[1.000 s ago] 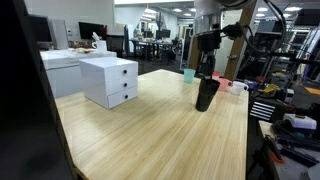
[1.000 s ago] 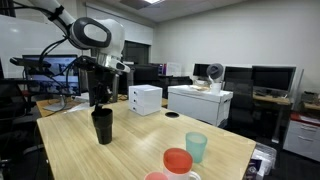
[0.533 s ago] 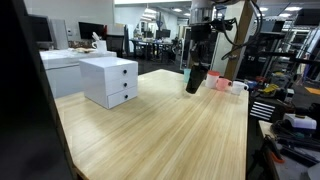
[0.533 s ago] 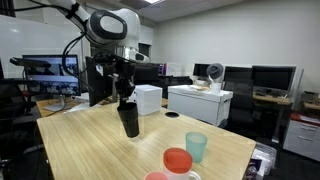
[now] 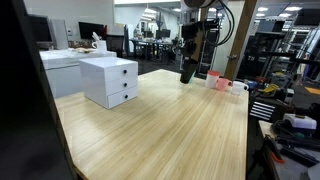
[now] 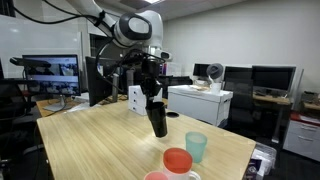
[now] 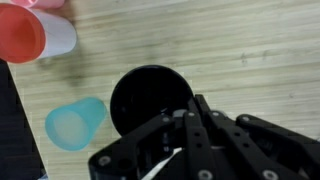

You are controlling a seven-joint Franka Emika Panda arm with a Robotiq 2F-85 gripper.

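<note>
I've got the arm up tall, wrist pointing down, claw clamped on the rim of the black cup. In wrist view, the teal cup sits at its 8 o'clock.

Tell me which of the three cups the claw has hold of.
The black cup, pinched at its rim by the shut claw; the light blue cup and the red cup stand free on the table.
</note>
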